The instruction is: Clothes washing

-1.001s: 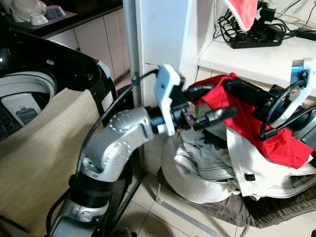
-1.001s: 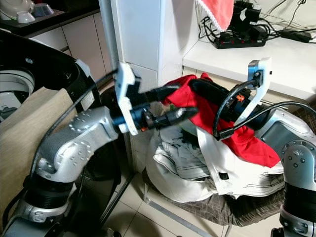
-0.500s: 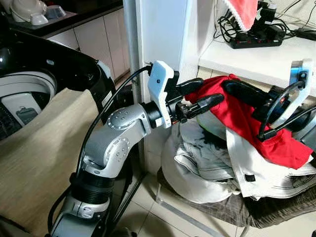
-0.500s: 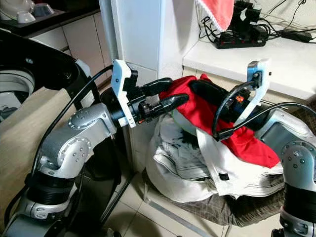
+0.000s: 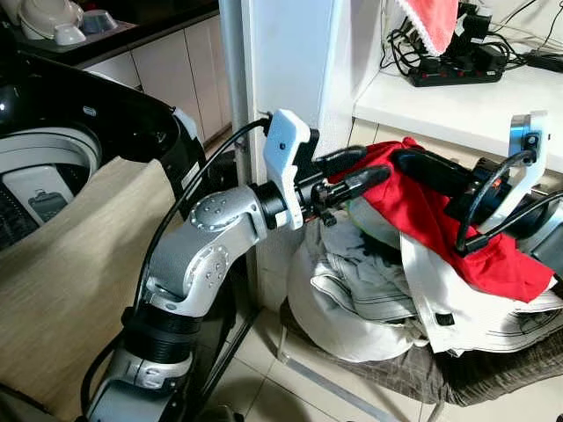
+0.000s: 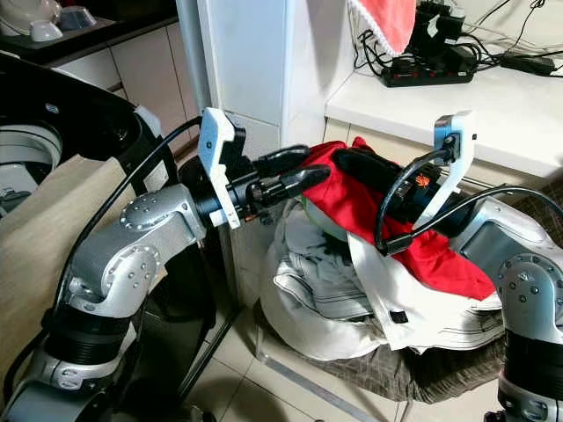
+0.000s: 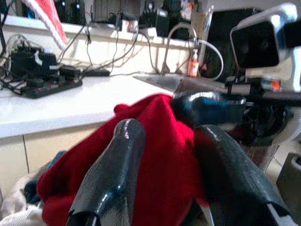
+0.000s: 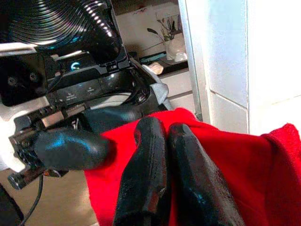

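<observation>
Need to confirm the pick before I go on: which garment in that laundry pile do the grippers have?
The red garment on top of the pile; both the left gripper and right gripper are at it. The white and striped clothes lie beneath, untouched.
</observation>
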Controlling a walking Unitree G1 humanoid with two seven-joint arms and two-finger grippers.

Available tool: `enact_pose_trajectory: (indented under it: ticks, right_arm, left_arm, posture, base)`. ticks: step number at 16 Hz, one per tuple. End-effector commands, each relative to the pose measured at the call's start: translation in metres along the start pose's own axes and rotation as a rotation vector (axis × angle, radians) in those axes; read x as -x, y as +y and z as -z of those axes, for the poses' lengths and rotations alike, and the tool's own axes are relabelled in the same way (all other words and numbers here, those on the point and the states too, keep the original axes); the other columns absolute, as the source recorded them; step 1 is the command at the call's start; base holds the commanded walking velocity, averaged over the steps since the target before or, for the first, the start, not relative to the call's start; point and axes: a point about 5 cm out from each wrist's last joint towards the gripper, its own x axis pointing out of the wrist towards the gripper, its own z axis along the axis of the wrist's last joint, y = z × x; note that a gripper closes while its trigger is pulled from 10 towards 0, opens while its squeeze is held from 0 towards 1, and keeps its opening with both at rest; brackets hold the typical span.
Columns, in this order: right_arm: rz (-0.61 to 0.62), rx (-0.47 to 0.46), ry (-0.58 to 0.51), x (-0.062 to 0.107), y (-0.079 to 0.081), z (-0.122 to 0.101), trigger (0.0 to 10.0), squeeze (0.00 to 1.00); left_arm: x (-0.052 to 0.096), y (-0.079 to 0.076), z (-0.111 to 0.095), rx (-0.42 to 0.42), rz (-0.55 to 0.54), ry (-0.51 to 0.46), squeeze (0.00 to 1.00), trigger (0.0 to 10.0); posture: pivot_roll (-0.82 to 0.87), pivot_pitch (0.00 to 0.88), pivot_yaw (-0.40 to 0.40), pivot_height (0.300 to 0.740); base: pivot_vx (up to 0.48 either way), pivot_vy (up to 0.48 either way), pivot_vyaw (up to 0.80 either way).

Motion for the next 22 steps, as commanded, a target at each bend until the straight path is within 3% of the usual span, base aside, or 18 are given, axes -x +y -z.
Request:
enact_pose_trajectory:
  ticks: [1, 2, 3, 4, 5, 6, 7, 8, 9, 10, 20, 22]
  right_arm:
    - [-0.025, 0.048, -0.021, -0.0014, 0.0060, -0.0087, 0.0, 0.00]
    - [-0.025, 0.048, -0.021, -0.0014, 0.0060, -0.0087, 0.0, 0.00]
    - [-0.027, 0.048, -0.021, -0.0015, 0.0062, -0.0088, 0.0, 0.00]
    - [-0.028, 0.049, -0.021, -0.0015, 0.0063, -0.0088, 0.0, 0.00]
    - [-0.028, 0.049, -0.021, -0.0015, 0.0064, -0.0088, 0.0, 0.00]
    - [-0.029, 0.049, -0.020, -0.0016, 0.0064, -0.0088, 0.0, 0.00]
    - [-0.029, 0.050, -0.020, -0.0017, 0.0064, -0.0088, 0.0, 0.00]
    - [-0.028, 0.050, -0.020, -0.0016, 0.0064, -0.0089, 0.0, 0.00]
    - [-0.027, 0.050, -0.020, -0.0016, 0.0064, -0.0089, 0.0, 0.00]
    - [-0.027, 0.051, -0.020, -0.0016, 0.0064, -0.0088, 0.0, 0.00]
    - [-0.026, 0.052, -0.014, -0.0025, 0.0062, -0.0081, 0.0, 0.00]
    - [-0.024, 0.054, -0.014, -0.0026, 0.0061, -0.0081, 0.0, 0.00]
  left_arm:
    - [-0.0001, -0.0016, 0.0059, 0.002, 0.003, 0.047, 0.00, 5.9]
    - [0.0000, -0.0016, 0.0066, 0.004, 0.004, 0.052, 0.00, 5.9]
    - [0.0002, -0.0010, 0.0091, 0.025, -0.006, 0.064, 0.00, 10.0]
    - [0.0001, -0.0008, 0.0098, 0.042, -0.007, 0.066, 0.00, 10.0]
    - [-0.0002, 0.0003, 0.0096, 0.044, -0.018, 0.063, 0.71, 10.0]
    - [-0.0004, 0.0005, 0.0096, 0.047, -0.018, 0.063, 1.00, 10.0]
    - [-0.0002, 0.0001, 0.0095, 0.038, -0.009, 0.068, 1.00, 10.0]
    - [0.0004, -0.0009, 0.0097, 0.033, 0.004, 0.072, 1.00, 3.4]
    - [0.0007, -0.0011, 0.0099, 0.037, 0.007, 0.075, 0.95, 0.0]
    - [0.0010, -0.0017, 0.0103, 0.038, 0.016, 0.080, 0.00, 0.0]
    - [0.0023, 0.0007, 0.0123, 0.052, 0.004, 0.096, 0.00, 0.0]
    - [0.0020, 0.0062, 0.0141, 0.043, -0.064, 0.120, 0.00, 0.0]
  posture:
    - [-0.13, 0.000, 0.029, 0.740]
    - [-0.13, 0.000, 0.029, 0.740]
    - [-0.13, 0.000, 0.029, 0.740]
    - [-0.13, 0.000, 0.029, 0.740]
    - [-0.13, 0.000, 0.029, 0.740]
    - [-0.13, 0.000, 0.029, 0.740]
    - [-0.13, 0.000, 0.030, 0.740]
    - [-0.13, 0.000, 0.031, 0.740]
    - [-0.13, 0.000, 0.031, 0.740]
    - [-0.13, 0.000, 0.031, 0.740]
    - [-0.13, 0.000, 0.030, 0.740]
    - [-0.13, 0.000, 0.031, 0.740]
  base:
    - [0.000, 0.000, 0.00]
    - [0.000, 0.000, 0.00]
    - [0.000, 0.000, 0.00]
    - [0.000, 0.000, 0.00]
    - [0.000, 0.000, 0.00]
    - [0.000, 0.000, 0.00]
    - [0.000, 0.000, 0.00]
    - [0.000, 0.000, 0.00]
    - [0.000, 0.000, 0.00]
    - [0.000, 0.000, 0.00]
    - [0.000, 0.000, 0.00]
    - [0.000, 0.000, 0.00]
